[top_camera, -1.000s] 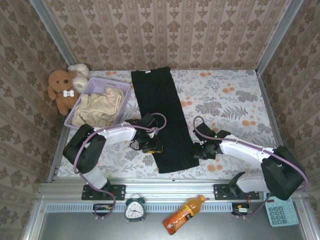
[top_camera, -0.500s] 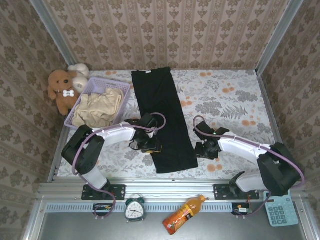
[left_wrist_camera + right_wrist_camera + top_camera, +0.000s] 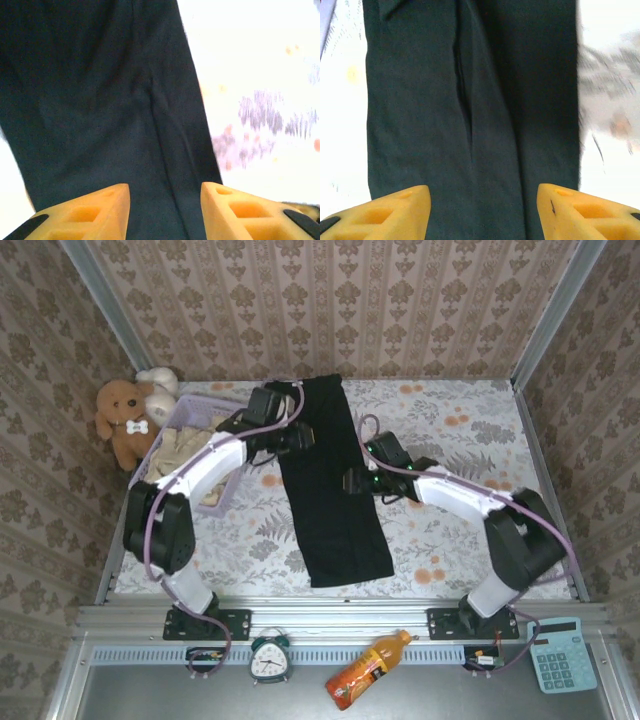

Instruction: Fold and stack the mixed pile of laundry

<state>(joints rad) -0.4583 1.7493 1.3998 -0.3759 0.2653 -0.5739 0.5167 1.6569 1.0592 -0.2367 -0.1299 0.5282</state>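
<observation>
The black garment [image 3: 335, 520] lies long and flat on the worktop [image 3: 450, 530]. The left hand [image 3: 294, 436] and right hand [image 3: 354, 481] hang open over its opposite edges, jaws apart.

Lavender mesh basket [image 3: 158, 443] at left on floral tablecloth [image 3: 450, 430], brown teddy bear [image 3: 120, 420] and white teddy bear [image 3: 158, 380] beside it, alarm clock [image 3: 270, 658], orange bottle [image 3: 365, 668], calculator [image 3: 558, 655] on near ledge [image 3: 130, 690].

Floral table [image 3: 470, 410]: black garment [image 3: 335, 530], lavender basket [image 3: 205, 400], teddy bears [image 3: 125, 420].
</observation>
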